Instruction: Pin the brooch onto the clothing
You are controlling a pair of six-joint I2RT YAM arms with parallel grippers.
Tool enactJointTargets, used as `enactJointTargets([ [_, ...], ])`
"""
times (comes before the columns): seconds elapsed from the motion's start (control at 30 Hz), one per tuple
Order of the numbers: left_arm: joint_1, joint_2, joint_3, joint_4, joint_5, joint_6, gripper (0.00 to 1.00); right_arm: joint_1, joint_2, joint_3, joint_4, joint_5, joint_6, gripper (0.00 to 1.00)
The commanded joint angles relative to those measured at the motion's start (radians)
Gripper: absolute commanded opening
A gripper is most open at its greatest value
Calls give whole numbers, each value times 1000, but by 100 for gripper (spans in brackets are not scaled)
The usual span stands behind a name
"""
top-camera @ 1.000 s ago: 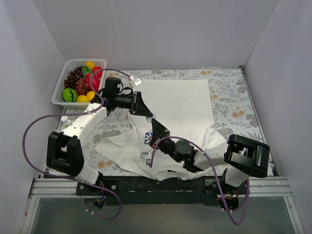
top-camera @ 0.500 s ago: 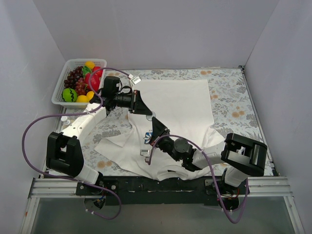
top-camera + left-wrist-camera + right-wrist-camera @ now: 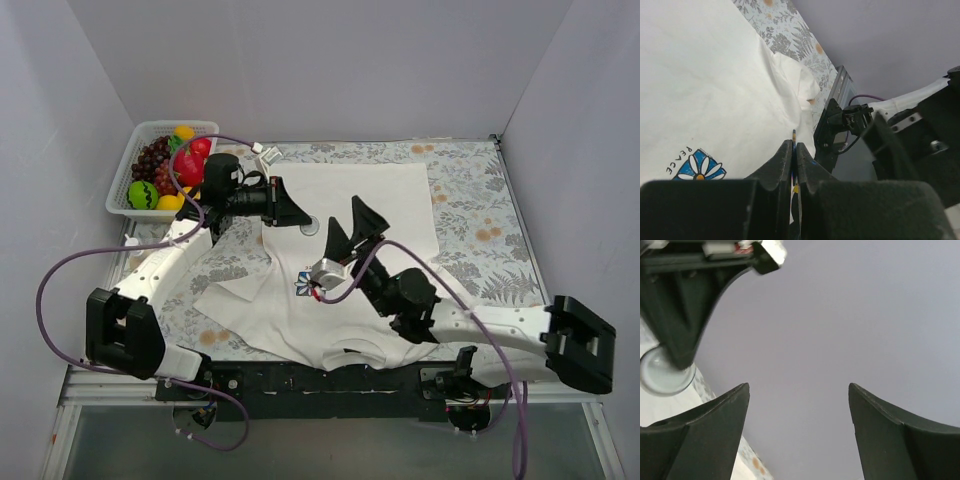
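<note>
The clothing, a white T-shirt (image 3: pixel 375 205), lies spread on the table with its blue-and-white flower print (image 3: pixel 303 283) toward the near side; the left wrist view shows the print (image 3: pixel 699 167) too. My left gripper (image 3: pixel 292 212) hovers over the shirt's left part, shut on the brooch (image 3: pixel 794 135), which shows in the left wrist view as a thin blue-and-yellow edge between the pads. In the top view the brooch shows as a small pale round disc at the left gripper's fingertips. My right gripper (image 3: pixel 350 228) is raised above the shirt's middle, open and empty, pointing at the back wall (image 3: pixel 799 390). The disc (image 3: pixel 310 227) is held in the air between the two grippers.
A white basket (image 3: pixel 140 140) of toy fruit stands at the back left corner. The floral tablecloth (image 3: pixel 480 205) shows around the shirt. Grey walls close in the left, back and right sides. Purple cables loop off both arms.
My right gripper has opened wide and lifted away from the pale disc toward the back right. The left gripper has drawn slightly back, still shut, uncovering the pale disc.
</note>
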Motion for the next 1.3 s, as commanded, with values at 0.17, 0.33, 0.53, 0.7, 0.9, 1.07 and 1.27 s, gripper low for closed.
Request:
enactJointTargets([
  [0.17, -2, -128, -59, 158, -131, -120, 0, -84, -199, 353, -747, -111, 805, 88],
  [0.33, -2, -198, -160, 367, -181, -241, 0, -146, -187, 455, -898, -242, 1046, 98],
  [0.53, -2, -248, -205, 448, -204, -279, 0, -264, -161, 552, -1006, -468, 1251, 98],
  [0.7, -4, -268, -216, 496, -195, -301, 0, -349, -174, 549, -983, -637, 1338, 98],
  [0.9, -4, -206, -106, 315, -22, -160, 0, -440, -170, 591, -1071, -828, 1295, 97],
  [1.07, -4, -199, -32, 108, 13, 16, 0, -555, -159, 615, -1133, -1049, 1287, 89],
  [1.27, -10, -173, 20, -32, 79, 128, 0, -627, -67, 676, -1167, -1299, 1354, 80],
])
